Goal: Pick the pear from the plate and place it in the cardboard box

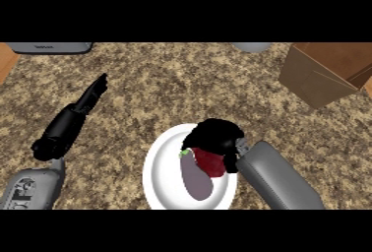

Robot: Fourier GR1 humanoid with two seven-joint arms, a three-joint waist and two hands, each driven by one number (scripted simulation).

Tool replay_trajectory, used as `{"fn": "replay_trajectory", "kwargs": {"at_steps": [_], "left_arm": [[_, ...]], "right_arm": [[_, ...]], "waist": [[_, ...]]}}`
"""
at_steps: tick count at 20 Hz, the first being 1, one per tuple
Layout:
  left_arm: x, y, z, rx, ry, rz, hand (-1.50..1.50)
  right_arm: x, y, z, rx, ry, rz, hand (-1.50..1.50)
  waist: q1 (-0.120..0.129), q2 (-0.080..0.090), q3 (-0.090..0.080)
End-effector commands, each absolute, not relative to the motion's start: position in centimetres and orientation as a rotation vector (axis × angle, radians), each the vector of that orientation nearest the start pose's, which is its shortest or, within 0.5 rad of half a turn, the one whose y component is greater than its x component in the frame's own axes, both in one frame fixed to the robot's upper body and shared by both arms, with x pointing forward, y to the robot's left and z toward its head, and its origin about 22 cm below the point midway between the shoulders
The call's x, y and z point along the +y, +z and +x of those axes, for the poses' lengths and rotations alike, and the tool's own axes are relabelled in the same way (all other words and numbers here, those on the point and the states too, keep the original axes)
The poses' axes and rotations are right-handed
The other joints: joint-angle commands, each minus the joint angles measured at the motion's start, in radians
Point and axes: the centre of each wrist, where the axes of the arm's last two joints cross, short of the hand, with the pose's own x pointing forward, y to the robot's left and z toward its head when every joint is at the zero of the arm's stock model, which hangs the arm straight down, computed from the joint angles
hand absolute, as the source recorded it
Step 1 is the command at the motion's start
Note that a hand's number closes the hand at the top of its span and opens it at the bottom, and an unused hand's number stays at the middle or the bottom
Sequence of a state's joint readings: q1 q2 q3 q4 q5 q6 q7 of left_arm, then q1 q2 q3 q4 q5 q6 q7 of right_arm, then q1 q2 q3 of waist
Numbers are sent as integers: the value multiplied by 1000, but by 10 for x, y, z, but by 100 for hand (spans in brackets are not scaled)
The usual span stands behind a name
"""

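A white plate (166,172) lies on the counter, low and centre. A dark red pear (210,163) is over the plate, and a grey-purple eggplant with a small green tip lies on the plate below it. My right hand (216,137) covers the pear's upper end with its fingers curled round it. Whether the pear still touches the plate I cannot tell. The open cardboard box (317,74) stands at the far right, well away from the hand. At the left, my left hand (88,101) stays open and off the plate, fingers straight and pointing away.
A grey appliance (51,47) sits at the far left edge of the counter. A grey round object (252,47) shows at the far edge, left of the box. Speckled counter (181,88) lies between the plate and the box.
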State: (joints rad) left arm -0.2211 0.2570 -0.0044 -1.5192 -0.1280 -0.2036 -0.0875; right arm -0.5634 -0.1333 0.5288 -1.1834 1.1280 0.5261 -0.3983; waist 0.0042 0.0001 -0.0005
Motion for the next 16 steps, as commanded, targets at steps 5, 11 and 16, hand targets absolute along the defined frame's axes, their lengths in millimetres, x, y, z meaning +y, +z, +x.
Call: {"fn": "replay_trajectory", "kwargs": {"at_steps": [5, 11, 16], "left_arm": [[273, 76, 301, -1746, -528, 76, 0], [257, 61, 298, -1751, -546, 76, 0], [262, 72, 296, -1783, -543, 105, 0]], "right_arm": [[-72, 34, 325, -1625, 2126, -80, 150], [-79, 36, 342, -1684, 1980, -188, 150], [-118, 34, 372, -1396, 1541, -561, 150]], "waist": [[3, 2, 1], [4, 3, 1], [11, 16, 1]]}}
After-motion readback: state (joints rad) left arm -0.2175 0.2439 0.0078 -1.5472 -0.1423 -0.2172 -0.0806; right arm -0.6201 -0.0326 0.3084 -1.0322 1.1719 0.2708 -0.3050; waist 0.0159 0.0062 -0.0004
